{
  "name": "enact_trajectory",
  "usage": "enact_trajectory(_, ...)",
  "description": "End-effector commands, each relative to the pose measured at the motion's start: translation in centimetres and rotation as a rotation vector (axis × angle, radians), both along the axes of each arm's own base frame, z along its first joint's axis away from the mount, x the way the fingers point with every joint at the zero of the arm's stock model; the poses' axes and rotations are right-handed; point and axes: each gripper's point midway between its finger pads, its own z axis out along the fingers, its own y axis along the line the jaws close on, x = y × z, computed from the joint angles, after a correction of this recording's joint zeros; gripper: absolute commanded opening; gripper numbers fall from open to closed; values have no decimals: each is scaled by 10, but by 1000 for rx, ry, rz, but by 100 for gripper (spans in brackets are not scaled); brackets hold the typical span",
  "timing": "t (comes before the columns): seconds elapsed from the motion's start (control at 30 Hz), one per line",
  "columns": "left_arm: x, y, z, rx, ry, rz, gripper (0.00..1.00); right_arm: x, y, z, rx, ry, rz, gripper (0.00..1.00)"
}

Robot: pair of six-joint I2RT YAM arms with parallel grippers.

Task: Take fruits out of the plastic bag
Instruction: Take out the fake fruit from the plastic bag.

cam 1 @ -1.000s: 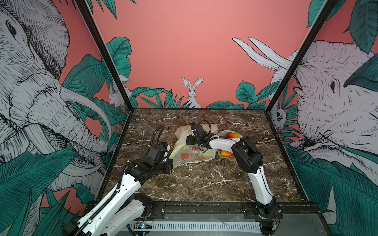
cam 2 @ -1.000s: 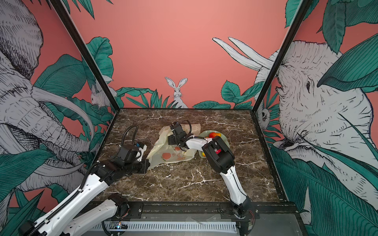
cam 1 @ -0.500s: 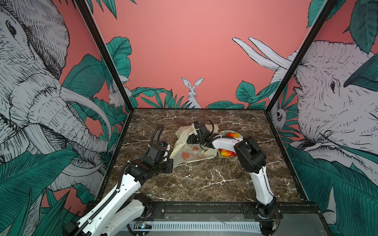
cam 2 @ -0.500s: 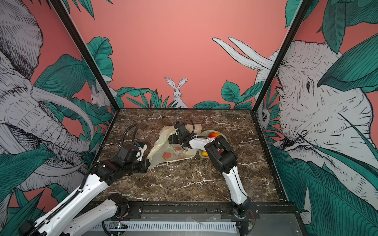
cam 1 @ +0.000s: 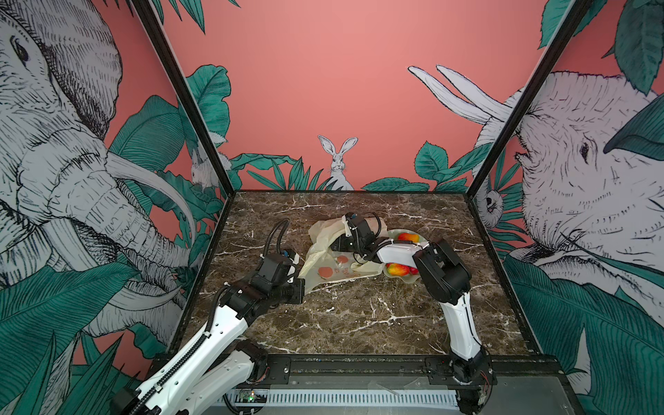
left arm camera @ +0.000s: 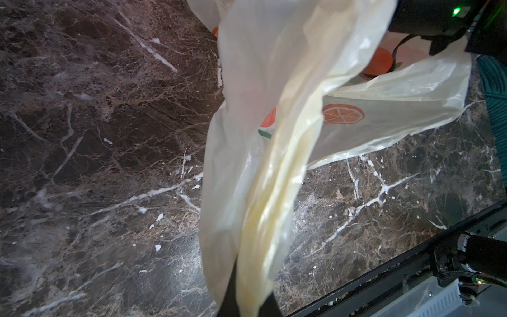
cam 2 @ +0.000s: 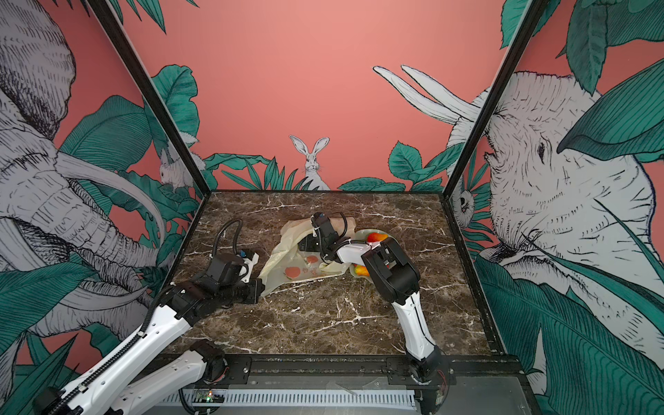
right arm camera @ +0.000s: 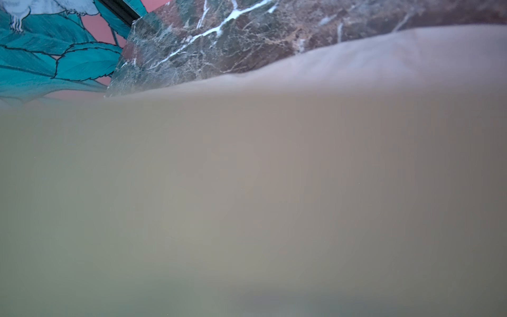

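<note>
Since the plastic bag (right arm camera: 247, 192) lay right over the right wrist camera, that view gave only a blurred beige film with a strip of desk (right arm camera: 219, 41) beyond it, and nothing of any jaws. In both top views the bag (cam 1: 319, 251) (cam 2: 282, 253) lay crumpled near the middle of the desk (cam 1: 359, 316) (cam 2: 323, 316), its near corner drawn out towards the left arm (cam 1: 222, 327). The right gripper (cam 1: 337, 246) (cam 2: 305, 245) reached into its folds; the tips were buried under the film, so whether the jaws stood open or held anything could not be told. What lay inside the bag was hidden as well, and the orange-red rounds (cam 1: 326, 272) on its side were print. The fruits (cam 1: 407, 237) (cam 2: 376, 237) that could be seen lay outside it, in a pale green dish (cam 1: 392, 233) (cam 2: 360, 234) just beside the bag: a red-yellow one at the far rim and more red and yellow at the near rim, while the right forearm (cam 1: 399, 253) crossed over the dish and covered its middle, so their number was unclear. The left gripper (cam 1: 301, 284) (cam 2: 259, 287) showed in the top views only as a dark block touching the bag's near corner; the left wrist view alone made the grip plain, with the jaws (left arm camera: 251, 299) closed on a gathered strip of the bag (left arm camera: 274, 109) that rose off the desk (left arm camera: 109, 137) and spread out towards a printed orange slice (left arm camera: 343, 114). The dish lay outside that view
</note>
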Motion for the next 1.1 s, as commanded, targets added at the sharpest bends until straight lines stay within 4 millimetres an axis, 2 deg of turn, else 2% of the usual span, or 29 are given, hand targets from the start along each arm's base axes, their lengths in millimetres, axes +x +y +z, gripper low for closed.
enact_trajectory(0.0, 0, -2, -1, -7, 0, -6, 0, 10, -4, 15, 8, -34, -38, 72)
enact_trajectory(0.13, 0, -3, -1, -14, 1, -5, 0, 12, -11, -4, -55, -15, -57, 72)
enact_trajectory(0.27, 1, -4, -1, -16, 2, -6, 0, 15, -9, -15, -68, 0, -59, 72)
enact_trajectory(0.4, 0, -4, -2, -19, 8, -9, 0, 18, -6, -14, -60, -1, -60, 74)
enact_trajectory(0.57, -3, -5, -6, -22, 22, -17, 0, 25, -4, -4, -48, -23, -73, 77)
enact_trajectory(0.7, -3, -8, -5, -34, 26, -26, 0, 32, -4, -5, -53, -35, -102, 77)
enact_trajectory(0.77, -2, -9, -6, -36, 29, -28, 0, 33, -4, -11, -62, -28, -107, 75)
enact_trajectory(0.9, -2, -10, -5, -37, 30, -32, 0, 33, -3, -14, -68, -18, -97, 64)
enact_trajectory(1.0, 0, -11, -3, -34, 19, -33, 0, 30, -3, -6, -61, -30, -89, 51)
enact_trajectory(1.07, 1, -10, -2, -27, 18, -36, 0, 30, -2, 2, -52, -43, -78, 47)
